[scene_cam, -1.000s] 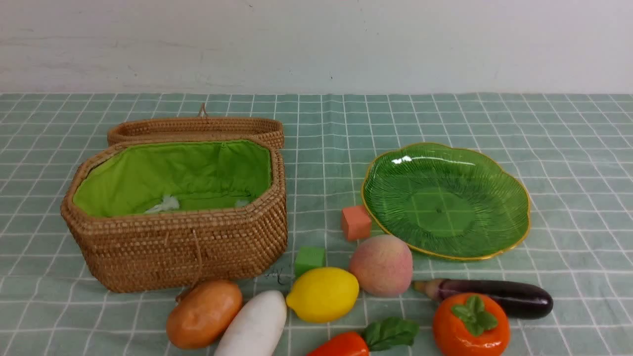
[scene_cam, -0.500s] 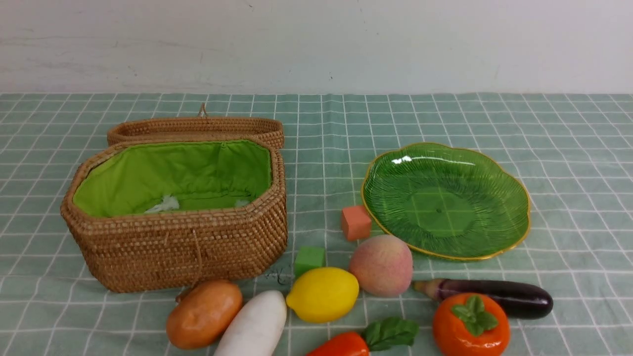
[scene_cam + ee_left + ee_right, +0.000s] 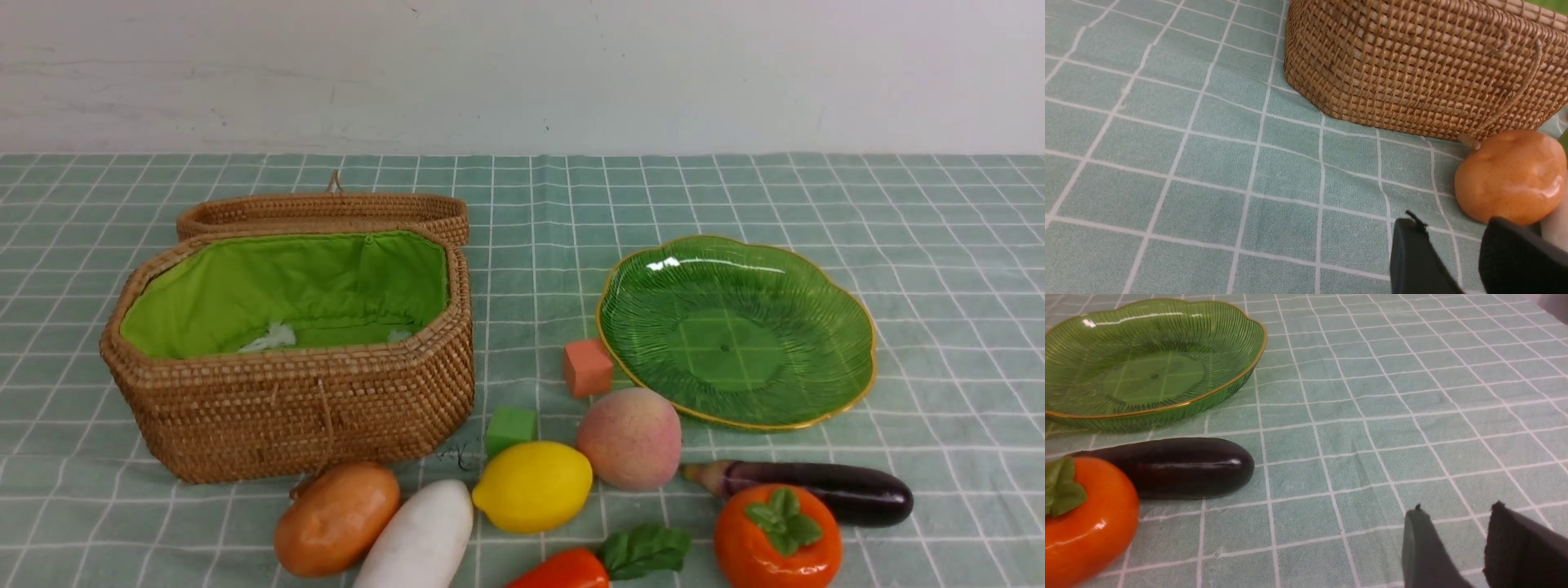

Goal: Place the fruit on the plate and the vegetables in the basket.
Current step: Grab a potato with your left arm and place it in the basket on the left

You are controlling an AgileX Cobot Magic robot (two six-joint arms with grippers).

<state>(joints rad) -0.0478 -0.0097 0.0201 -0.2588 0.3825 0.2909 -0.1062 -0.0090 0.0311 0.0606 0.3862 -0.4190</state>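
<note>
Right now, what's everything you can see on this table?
basket: one, brown wicker, green lining, left, lid open
plate: one, green glass, gold rim, right, nothing on it
peach: one, pink-yellow, in front of the plate
lemon: one, yellow, left of peach
persimmon: one, orange, green cap, near right
eggplant: one, dark purple, behind persimmon
carrot: one, orange-red, green leaves, near edge
radish: one, white, left of lemon
oval vegetable: one, brown-orange, in front of the basket
orange cube: one, at plate's left edge
green cube: one, between basket and lemon
tablecloth: one, pale green check, under everything
left gripper: one, black, open, near oval vegetable
right gripper: one, black, open, over bare cloth
</note>
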